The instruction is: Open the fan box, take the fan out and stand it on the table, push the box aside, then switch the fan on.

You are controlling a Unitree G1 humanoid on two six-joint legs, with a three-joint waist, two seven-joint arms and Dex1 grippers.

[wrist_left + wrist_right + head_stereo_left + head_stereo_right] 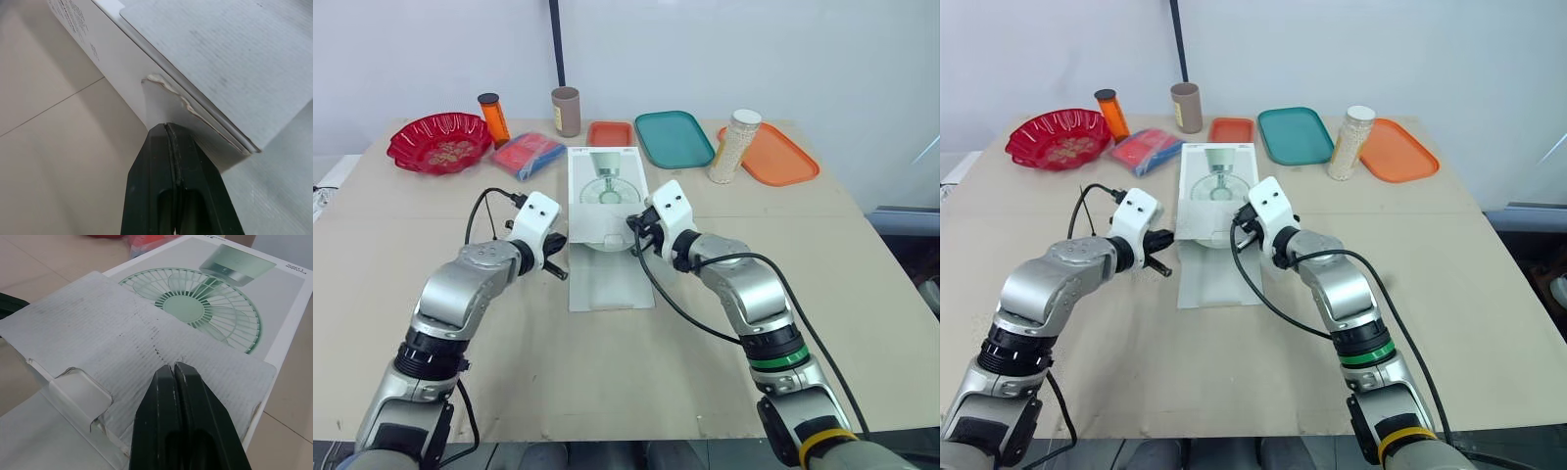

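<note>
Left tool (167,129), right tool (174,368) both clenched at fan box (604,191) near end; long axis runs away from robot.

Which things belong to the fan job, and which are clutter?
For the job: fan box, its open flap, left gripper, right gripper.
Lying about: red bowl, orange bottle, brown tube, blue packet, small orange tray, teal tray, white-grain jar, large orange tray.
</note>
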